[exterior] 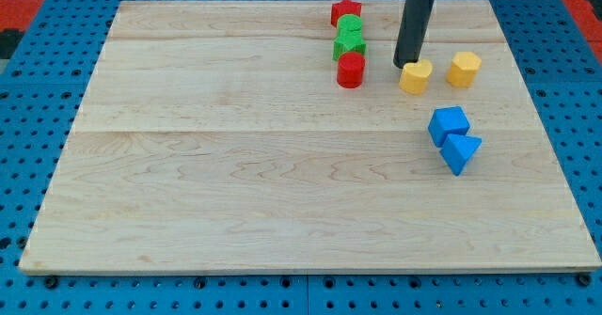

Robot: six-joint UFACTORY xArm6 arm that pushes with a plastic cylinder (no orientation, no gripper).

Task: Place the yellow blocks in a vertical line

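Two yellow blocks lie at the view's upper right. One yellow block (pixel 416 75) has a notched, heart-like shape. The other yellow block (pixel 464 69), roughly hexagonal, lies a short way to its right, at almost the same height in the view. My tip (pixel 403 66) is at the end of the dark rod that comes down from the view's top. It is just above and left of the notched yellow block, touching or almost touching its upper left edge.
A column of blocks stands left of the rod: a red block (pixel 346 12), two green blocks (pixel 350 26) (pixel 349 44), and a red cylinder (pixel 351 70). A blue cube (pixel 449 123) and a blue triangular block (pixel 460 152) lie below the yellow blocks. The wooden board (pixel 235 165) lies on a blue perforated table.
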